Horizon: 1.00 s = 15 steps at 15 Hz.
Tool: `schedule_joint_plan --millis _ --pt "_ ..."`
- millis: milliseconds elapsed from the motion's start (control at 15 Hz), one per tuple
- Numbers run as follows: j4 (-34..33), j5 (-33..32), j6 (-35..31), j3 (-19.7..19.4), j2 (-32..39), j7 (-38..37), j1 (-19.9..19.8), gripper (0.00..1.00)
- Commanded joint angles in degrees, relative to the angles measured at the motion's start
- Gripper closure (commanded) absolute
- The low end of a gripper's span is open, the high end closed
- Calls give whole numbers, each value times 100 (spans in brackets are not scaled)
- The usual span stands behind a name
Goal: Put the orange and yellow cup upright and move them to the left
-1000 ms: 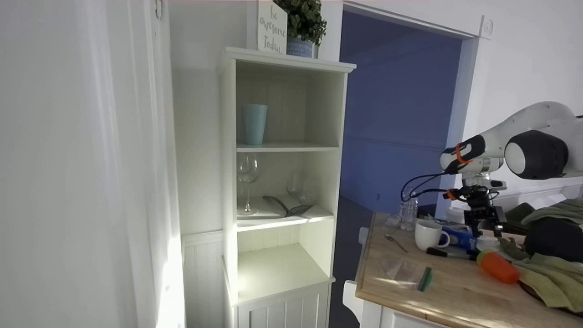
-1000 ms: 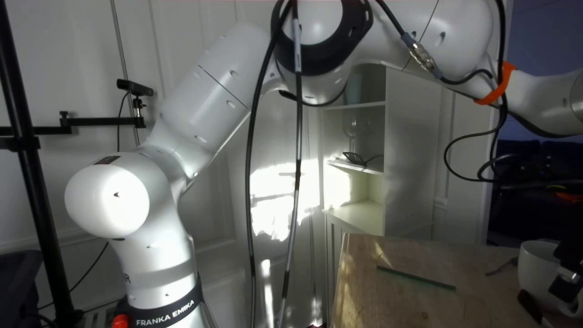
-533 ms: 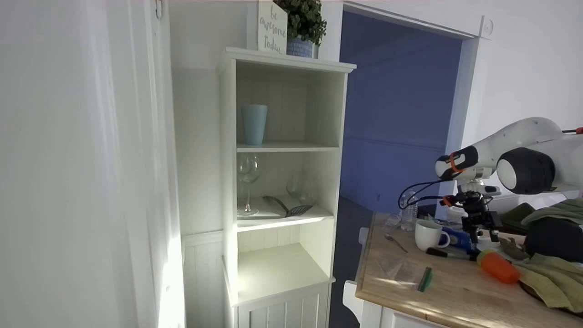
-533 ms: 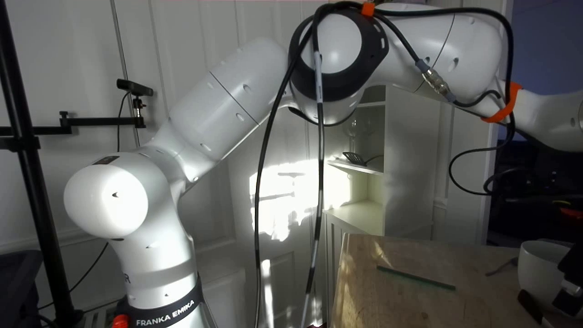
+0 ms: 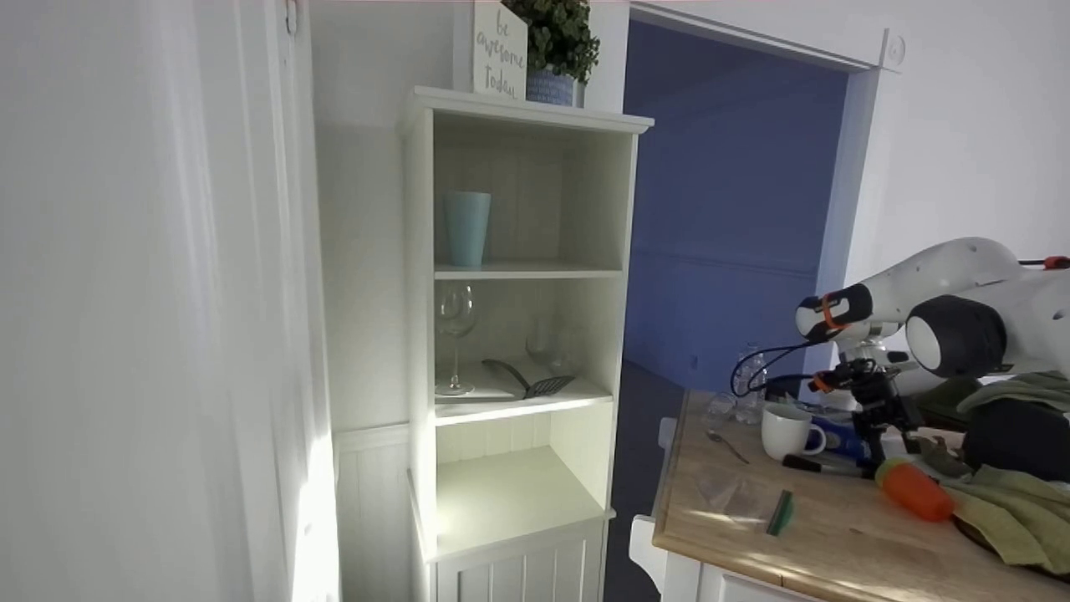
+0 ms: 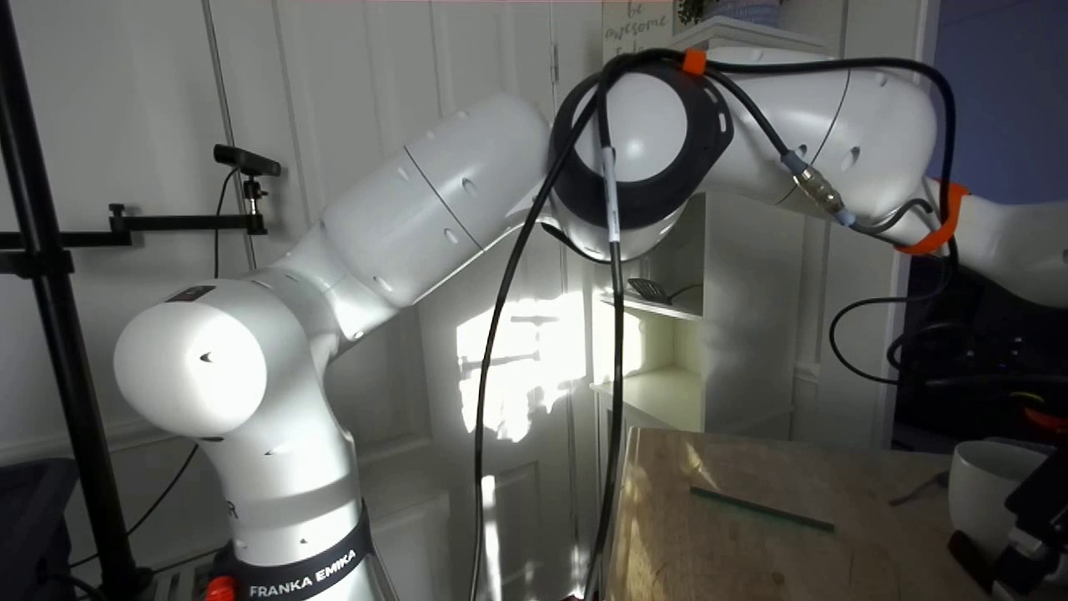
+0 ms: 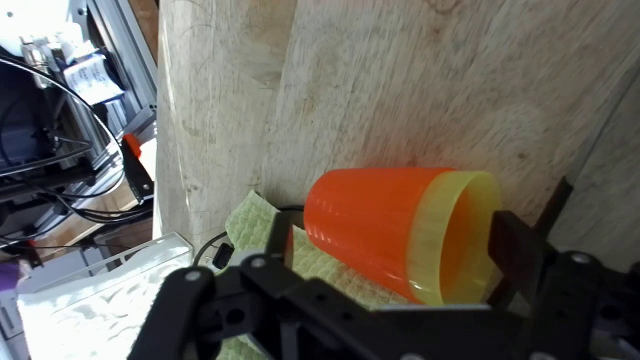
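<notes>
An orange cup with a yellow rim lies on its side on the wooden table in an exterior view. In the wrist view the cup has its yellow mouth to the right and its base to the left. My gripper is open, with one finger past the base end and the other in front of the mouth. Nothing is held. In an exterior view my gripper hangs above and behind the cup, apart from it. Part of the gripper shows at an exterior view's right edge; the cup is out of view there.
A white mug, a black-handled utensil and a blue package lie near the gripper. A green cloth lies beside the cup. A spoon, clear bottle and green-edged bag are on the table.
The arm has come down steadily. The gripper has moved lower, closer to the cup, and tilted a little. The cup and other objects have not moved.
</notes>
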<state>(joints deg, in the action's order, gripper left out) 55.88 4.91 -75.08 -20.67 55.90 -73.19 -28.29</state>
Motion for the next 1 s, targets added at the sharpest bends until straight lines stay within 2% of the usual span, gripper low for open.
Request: schedule_joint_plan --millis 0,267,333,400,600,933 --pt "-597 -158 620 -31 397 -250 -100 0" --pt "-889 -370 979 -58 656 -259 -123 0" --pt "-970 -381 1044 -37 704 -223 -144 25" --pt "-1044 -385 1108 -22 743 -213 -158 26" --pt "-1217 -349 1254 22 794 -192 -185 48" --pt "-1145 -306 1165 -41 698 -73 -115 83"
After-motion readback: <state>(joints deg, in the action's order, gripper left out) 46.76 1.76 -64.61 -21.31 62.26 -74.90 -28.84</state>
